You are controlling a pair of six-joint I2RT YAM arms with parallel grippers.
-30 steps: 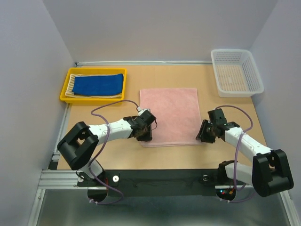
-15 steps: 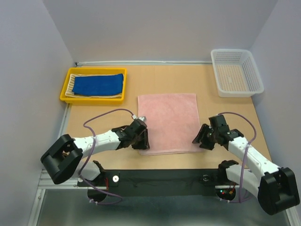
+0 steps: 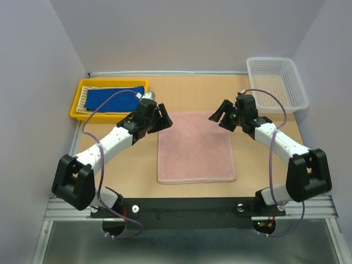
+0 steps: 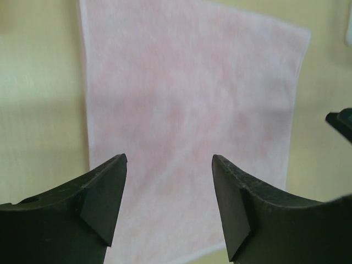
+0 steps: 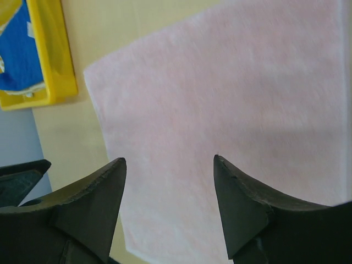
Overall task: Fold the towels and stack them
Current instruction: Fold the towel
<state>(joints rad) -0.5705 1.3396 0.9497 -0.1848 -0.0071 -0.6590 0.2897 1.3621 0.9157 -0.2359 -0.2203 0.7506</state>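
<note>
Top external view, first speaker: how much of the folding looks done?

Second speaker: Two of three, by the look of it. The blue towel (image 3: pixel 115 99) lies folded on the striped towel (image 3: pixel 83 102) inside the yellow tray (image 3: pixel 107 116), at the far left of the surface (image 3: pixel 264 159)

First speaker: And the pink towel (image 3: pixel 196 147)?

Second speaker: It lies flat in the middle of the surface, a small gap from the tray, with its near edge close to the arm bases. From above, one cannot tell whether it is already doubled over once

First speaker: What are the hands doing?

Second speaker: The left hand (image 3: pixel 161 118) hovers at the towel's far left corner and the right hand (image 3: pixel 220 115) at its far right corner. Both wrist views show the fingers (image 4: pixel 107 192) spread apart, with only pink cloth below them, so neither holds anything

First speaker: So what is left?

Second speaker: Probably folding the pink towel smaller and laying it on the blue one. The white basket (image 3: pixel 278 107) at the far right plays no visible part
</note>
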